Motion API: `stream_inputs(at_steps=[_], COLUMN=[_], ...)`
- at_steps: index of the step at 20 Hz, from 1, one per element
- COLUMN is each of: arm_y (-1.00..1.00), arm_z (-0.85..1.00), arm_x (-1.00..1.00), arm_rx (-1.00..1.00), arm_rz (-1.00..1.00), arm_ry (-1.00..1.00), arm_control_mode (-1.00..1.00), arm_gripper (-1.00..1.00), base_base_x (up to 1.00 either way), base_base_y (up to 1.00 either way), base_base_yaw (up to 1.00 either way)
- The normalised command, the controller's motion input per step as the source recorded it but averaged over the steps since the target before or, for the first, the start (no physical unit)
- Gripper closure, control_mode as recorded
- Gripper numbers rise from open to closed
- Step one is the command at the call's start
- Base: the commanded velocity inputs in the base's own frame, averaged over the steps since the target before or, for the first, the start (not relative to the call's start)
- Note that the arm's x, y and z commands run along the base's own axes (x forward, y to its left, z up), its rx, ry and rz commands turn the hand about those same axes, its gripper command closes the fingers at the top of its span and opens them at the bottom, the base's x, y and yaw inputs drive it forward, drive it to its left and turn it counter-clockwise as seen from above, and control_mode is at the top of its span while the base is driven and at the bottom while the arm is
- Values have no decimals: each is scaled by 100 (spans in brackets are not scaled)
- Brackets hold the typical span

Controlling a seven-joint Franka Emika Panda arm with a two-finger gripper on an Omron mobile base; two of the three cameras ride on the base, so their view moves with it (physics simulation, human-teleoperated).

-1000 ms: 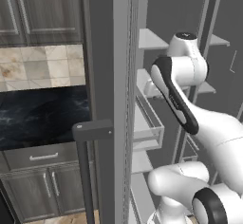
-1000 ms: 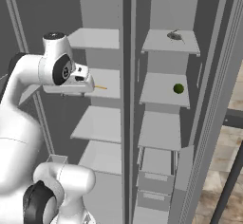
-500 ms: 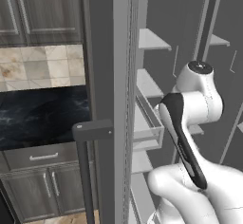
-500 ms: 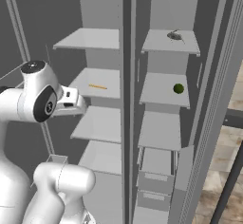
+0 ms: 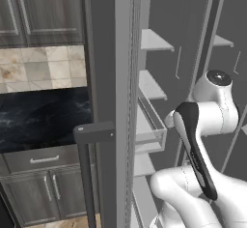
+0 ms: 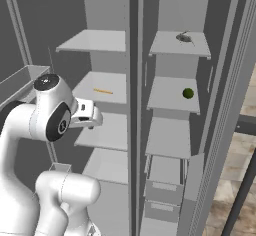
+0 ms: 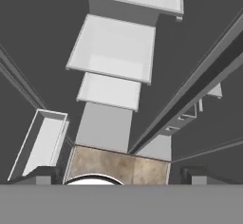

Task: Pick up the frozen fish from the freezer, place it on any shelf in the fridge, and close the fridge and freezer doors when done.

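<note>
The frozen fish (image 6: pixel 184 37), tiny and dark grey, lies on the top shelf of the freezer (image 6: pixel 175 107), the narrower right compartment. The fridge (image 6: pixel 102 87) is the wider left compartment, and both doors stand open. My gripper (image 6: pixel 94 118) hangs in front of the fridge's middle shelves, well left of and below the fish. In the hand view it points down past the fridge shelves (image 7: pixel 111 52) to the floor. Its dark fingertips (image 7: pixel 42 174) sit far apart, open with nothing between them.
A thin orange sliver (image 6: pixel 103 91) lies on a fridge shelf and a small green ball (image 6: pixel 188 93) on the freezer's second shelf. The open fridge door (image 5: pixel 103 77), with its door bin (image 5: pixel 152 130) and bar handle (image 5: pixel 87 174), stands close on my left. The freezer door (image 6: pixel 235 80) is on the right.
My arm has folded down and back: the hand dropped from the height of the orange sliver's shelf to the shelf below. The fish, ball and doors have not moved.
</note>
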Motion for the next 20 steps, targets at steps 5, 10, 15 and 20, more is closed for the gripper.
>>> stream_inputs(at_steps=[5,10,15,20], arm_y=[-69,-17,0,0], arm_z=[0,0,0,0], arm_x=[0,0,0,0], arm_rx=[0,0,0,0], arm_rz=[0,-2,0,0], arm_ry=[-2,0,0,0], arm_control_mode=[-100,-100,-100,-100], arm_gripper=[-100,-100,-100,-100], base_base_x=[0,0,0,0], base_base_y=[0,0,0,0], base_base_yaw=[0,0,0,0])
